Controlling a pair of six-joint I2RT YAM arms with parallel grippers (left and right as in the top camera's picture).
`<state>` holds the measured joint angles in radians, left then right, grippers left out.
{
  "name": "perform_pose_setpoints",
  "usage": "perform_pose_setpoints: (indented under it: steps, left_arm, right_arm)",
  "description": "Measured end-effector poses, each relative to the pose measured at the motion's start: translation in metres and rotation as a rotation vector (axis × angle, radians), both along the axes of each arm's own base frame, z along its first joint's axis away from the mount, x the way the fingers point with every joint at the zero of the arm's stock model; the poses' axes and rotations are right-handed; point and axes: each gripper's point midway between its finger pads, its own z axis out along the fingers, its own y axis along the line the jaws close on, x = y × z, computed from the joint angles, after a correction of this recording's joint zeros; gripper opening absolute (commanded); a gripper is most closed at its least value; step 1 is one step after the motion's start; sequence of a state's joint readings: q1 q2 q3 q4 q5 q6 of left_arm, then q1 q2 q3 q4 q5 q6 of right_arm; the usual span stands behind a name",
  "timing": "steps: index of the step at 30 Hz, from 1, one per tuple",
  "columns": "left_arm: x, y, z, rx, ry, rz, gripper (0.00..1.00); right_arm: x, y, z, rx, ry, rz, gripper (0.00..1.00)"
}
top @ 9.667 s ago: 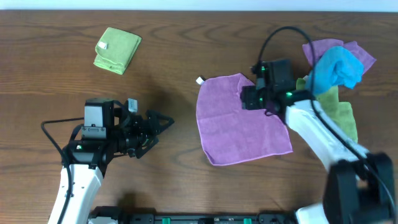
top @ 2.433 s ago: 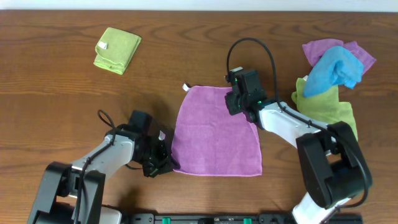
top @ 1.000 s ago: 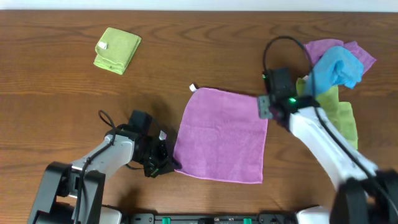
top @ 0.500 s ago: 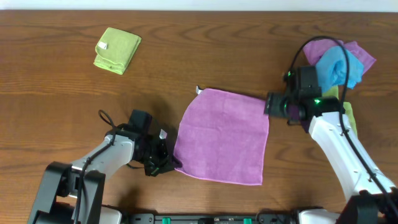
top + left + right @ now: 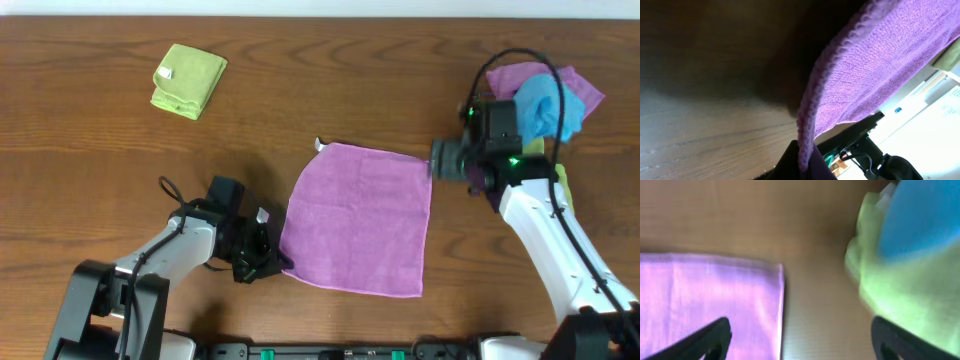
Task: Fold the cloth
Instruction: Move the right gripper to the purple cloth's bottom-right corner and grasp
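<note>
The lilac cloth (image 5: 358,218) lies flat and open in the middle of the wooden table (image 5: 100,180). Its little white tag (image 5: 319,144) is at the far left corner. The left gripper (image 5: 262,264) is down at the near left corner, with its fingers pinched tight on the cloth's edge. The right gripper (image 5: 438,160) sits just beside the far right corner, fingers wide apart and holding nothing. To fold well, I think it should come down on the near right corner and pinch only the lilac cloth. Then the lifted side should be laid over so the edges match, with no bumps. Only the overhead view shows the whole cloth and the folded lime-green cloth (image 5: 188,80) far away. Only the left wrist view shows the bumpy stitched edge going into the fingers. The right wrist view is blurry, but it shows bare table between the far right corner and the loose green cloth (image 5: 890,280) under the blue cloth (image 5: 925,215).
</note>
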<state>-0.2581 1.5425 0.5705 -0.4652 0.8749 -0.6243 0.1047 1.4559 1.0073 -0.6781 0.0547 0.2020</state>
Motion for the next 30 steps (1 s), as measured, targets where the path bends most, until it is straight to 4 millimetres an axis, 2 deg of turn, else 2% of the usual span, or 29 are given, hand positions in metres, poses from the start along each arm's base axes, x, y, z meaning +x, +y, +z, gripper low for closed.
perform_pose_setpoints:
  steps: [2,7,11,14,17,19,26,30]
  left_arm:
    - [0.000,0.000,0.000,-0.002,-0.002,0.000,0.06]
    - [0.003,-0.002,0.001,-0.011,-0.016,0.000,0.06]
    - [0.005,-0.002,0.001,-0.013,-0.026,-0.001,0.06]
    - [0.005,-0.002,0.001,-0.015,-0.025,-0.001,0.06]
    - [0.005,-0.002,0.001,-0.015,-0.024,-0.001,0.06]
    - [0.005,-0.002,0.001,-0.016,-0.025,-0.001,0.06]
    - [0.006,-0.003,0.002,-0.016,-0.024,0.004,0.06]
    - [0.006,-0.003,0.002,-0.016,-0.021,0.007,0.06]
  right_arm:
    - [-0.038,0.010,-0.010,0.069,0.156,0.005,0.92]
    - [-0.101,0.018,-0.008,0.203,0.393,-0.034,0.93]
    - [-0.125,0.024,-0.017,0.316,0.478,-0.062,0.93]
    - [-0.155,0.033,-0.044,0.425,0.567,-0.090,0.91]
    - [-0.178,0.047,-0.066,0.535,0.613,-0.097,0.89]
    - [-0.190,0.055,-0.076,0.591,0.634,-0.096,0.85]
    - [-0.199,0.067,-0.090,0.676,0.628,-0.112,0.77]
    - [-0.194,0.075,-0.094,0.741,0.592,-0.134,0.60]
